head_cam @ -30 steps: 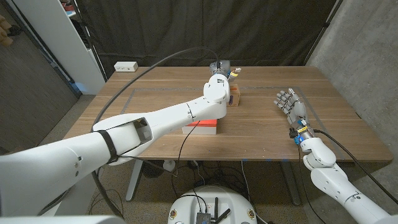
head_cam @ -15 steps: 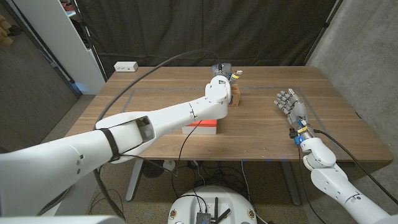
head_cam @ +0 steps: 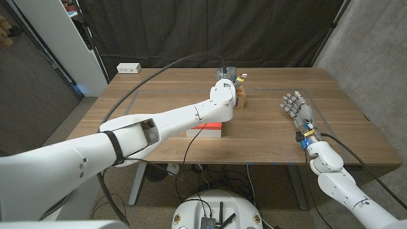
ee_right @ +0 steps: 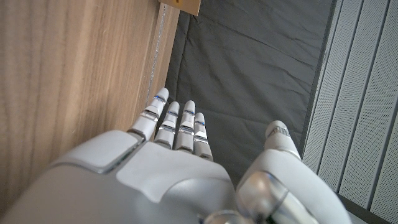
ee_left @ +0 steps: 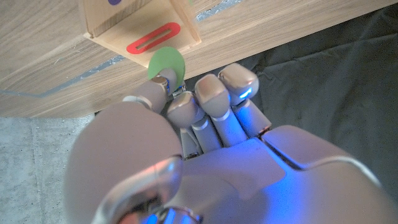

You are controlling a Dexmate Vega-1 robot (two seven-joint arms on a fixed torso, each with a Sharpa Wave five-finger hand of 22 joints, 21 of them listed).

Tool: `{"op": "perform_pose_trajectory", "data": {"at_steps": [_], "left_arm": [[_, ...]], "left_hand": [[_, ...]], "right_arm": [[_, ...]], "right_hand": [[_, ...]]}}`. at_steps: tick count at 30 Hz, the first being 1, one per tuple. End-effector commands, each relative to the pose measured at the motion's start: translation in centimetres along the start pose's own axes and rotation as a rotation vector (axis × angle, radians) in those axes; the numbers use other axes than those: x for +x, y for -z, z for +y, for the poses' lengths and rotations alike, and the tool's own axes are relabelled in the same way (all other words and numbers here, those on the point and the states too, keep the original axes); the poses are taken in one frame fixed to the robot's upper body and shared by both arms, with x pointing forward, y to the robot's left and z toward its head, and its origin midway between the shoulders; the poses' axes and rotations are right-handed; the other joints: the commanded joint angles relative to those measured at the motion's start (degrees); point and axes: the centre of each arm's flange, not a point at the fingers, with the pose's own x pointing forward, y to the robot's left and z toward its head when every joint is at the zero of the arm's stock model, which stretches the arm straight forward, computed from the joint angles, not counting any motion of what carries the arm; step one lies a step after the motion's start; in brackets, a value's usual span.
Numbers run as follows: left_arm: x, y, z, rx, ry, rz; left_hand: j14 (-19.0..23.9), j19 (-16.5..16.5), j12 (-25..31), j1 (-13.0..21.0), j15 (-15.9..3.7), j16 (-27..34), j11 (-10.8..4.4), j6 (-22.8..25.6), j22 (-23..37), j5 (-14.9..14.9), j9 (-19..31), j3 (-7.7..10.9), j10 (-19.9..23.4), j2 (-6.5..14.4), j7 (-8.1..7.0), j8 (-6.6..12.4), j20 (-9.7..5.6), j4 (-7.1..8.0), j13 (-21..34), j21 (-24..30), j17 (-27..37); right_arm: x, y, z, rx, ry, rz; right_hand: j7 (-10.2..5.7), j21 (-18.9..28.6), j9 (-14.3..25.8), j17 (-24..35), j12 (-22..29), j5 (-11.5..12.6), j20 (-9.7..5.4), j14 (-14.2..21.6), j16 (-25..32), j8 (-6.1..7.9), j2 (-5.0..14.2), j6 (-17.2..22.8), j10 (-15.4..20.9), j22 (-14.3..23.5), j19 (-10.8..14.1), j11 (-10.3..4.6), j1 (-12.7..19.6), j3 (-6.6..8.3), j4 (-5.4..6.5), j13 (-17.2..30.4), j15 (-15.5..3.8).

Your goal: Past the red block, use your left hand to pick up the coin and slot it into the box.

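Note:
My left arm reaches across the table, over the red block (head_cam: 205, 130), to the small wooden box (head_cam: 241, 98) at the far middle. In the left wrist view my left hand (ee_left: 199, 124) pinches a green coin (ee_left: 166, 64) between its fingertips. The coin hangs just off the box (ee_left: 127, 18), close to the red-rimmed slot (ee_left: 153, 38) in its face, not inside it. In the head view the left hand (head_cam: 227, 73) is above and behind the box. My right hand (head_cam: 297, 108) hovers above the table at the right, fingers apart, holding nothing.
A white power strip (head_cam: 128, 67) lies at the table's far left corner. A black cable (head_cam: 159, 67) arcs over the left half of the wooden table (head_cam: 273, 137). A dark curtain hangs behind the far edge.
My left wrist has sunk slightly, over the box. The right hand has not moved.

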Motion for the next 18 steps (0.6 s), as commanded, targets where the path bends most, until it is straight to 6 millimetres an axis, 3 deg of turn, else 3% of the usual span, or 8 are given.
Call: {"op": "perform_pose_trajectory", "data": {"at_steps": [1, 18], "left_arm": [[0.37, -0.61, -0.61, 0.015, 0.015, -0.009], [0.74, -0.48, -1.56, 0.014, 0.029, -0.001]], "left_hand": [[0.35, 0.69, -0.30, -0.02, 0.05, 0.27, -0.15, 5.81, -0.01, 0.53, 4.19, 0.42, 0.07, 0.61, 1.57, 0.16, -4.11, -0.03, 0.01, -0.03, 0.07], [0.34, 0.62, -0.04, -0.15, 0.06, 0.45, -0.34, 5.88, 0.02, 0.55, 4.31, 0.55, 0.04, 0.58, 1.62, 0.11, -4.11, -0.02, 0.49, 0.07, 0.48]], "right_arm": [[-0.34, -0.03, -0.18, 0.007, 0.012, -0.007], [-1.10, 0.09, -0.58, 0.003, 0.021, 0.000]], "right_hand": [[-0.15, 0.11, -0.02, 0.25, 0.00, 0.10, 0.23, 0.52, -0.05, -0.12, -0.04, 0.55, 0.49, 0.06, 0.20, -0.12, 0.37, -0.12, -0.04, 0.34, -0.09], [-0.15, 0.10, -0.02, 0.26, -0.02, 0.09, 0.30, 0.62, -0.05, -0.12, -0.04, 0.56, 0.52, 0.06, 0.20, -0.10, 0.38, -0.18, -0.03, 0.38, -0.19]]}}
